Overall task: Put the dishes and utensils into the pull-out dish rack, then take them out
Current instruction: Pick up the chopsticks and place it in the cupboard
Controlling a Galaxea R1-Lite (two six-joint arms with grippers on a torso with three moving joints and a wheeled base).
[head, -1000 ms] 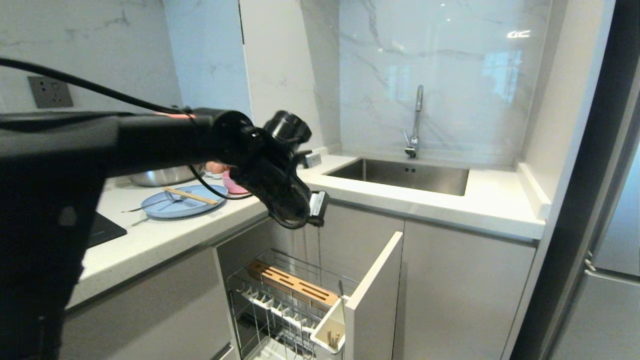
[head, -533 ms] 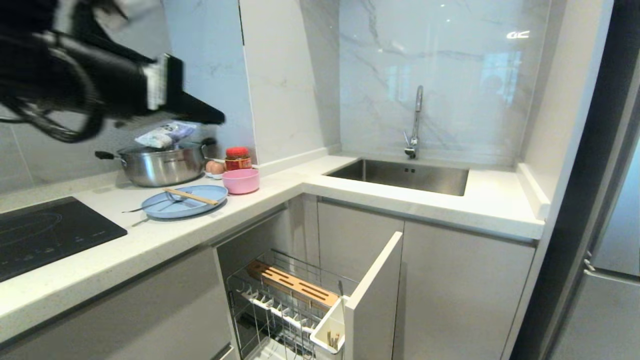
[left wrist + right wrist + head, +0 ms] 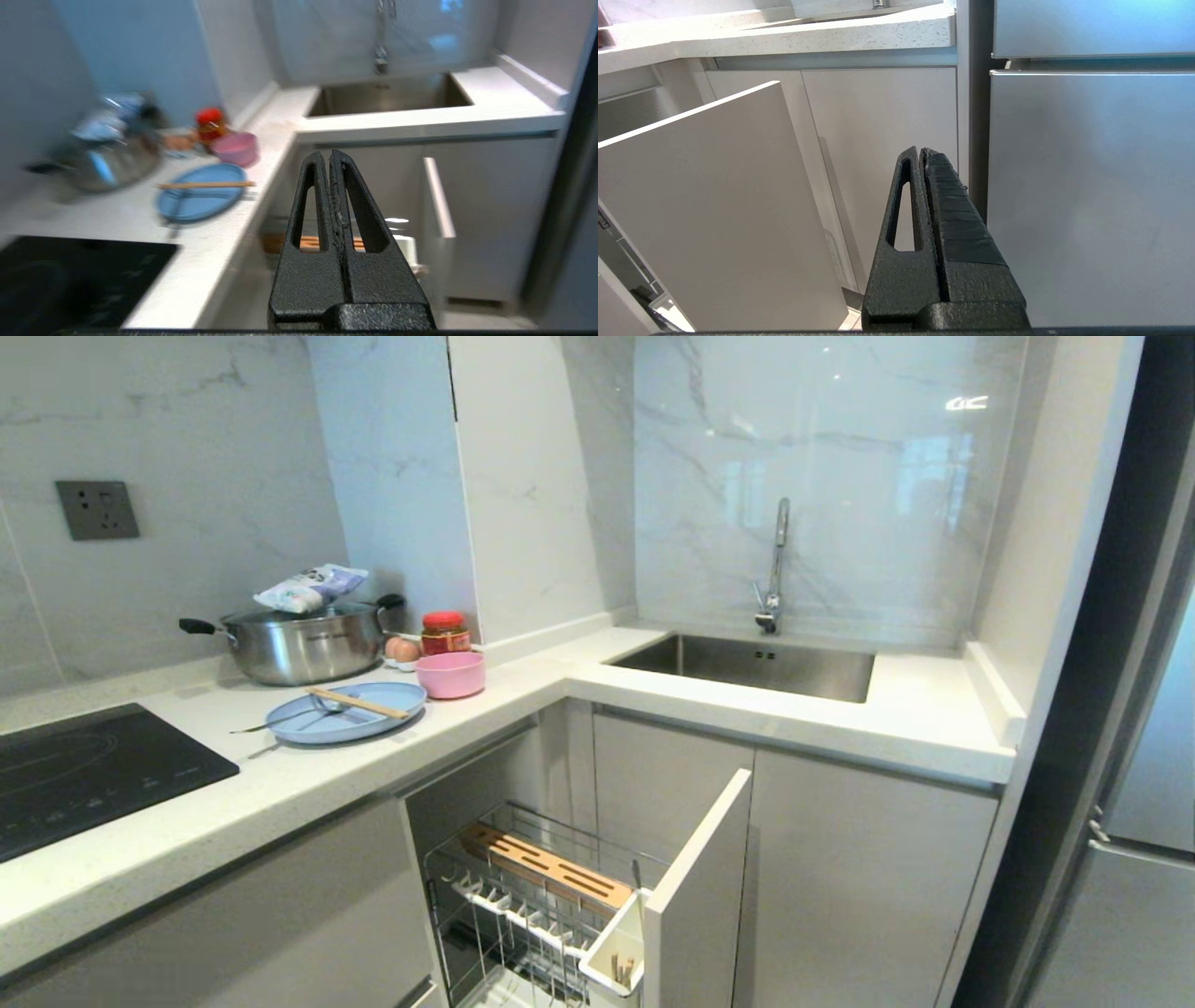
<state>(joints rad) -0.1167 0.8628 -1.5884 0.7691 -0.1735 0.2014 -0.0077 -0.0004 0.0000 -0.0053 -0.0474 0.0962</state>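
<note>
Left claw (image 3: 330,161) pressed closed, wrist view only; head view: dish rack (image 3: 523,905).

A steel pot (image 3: 297,644) bearing what looks like a packet (image 3: 308,586) stands beside a red-lidded jar (image 3: 444,632).

Head view: corner kitchen counter (image 3: 308,775) seen from above, angled forward-down, mid-range. Left wrist view: aimed over closed left claw (image 3: 331,161) toward same counter, sink (image 3: 387,95) shared. Right wrist view: low, close, cabinet fronts (image 3: 878,140) faced.
</note>
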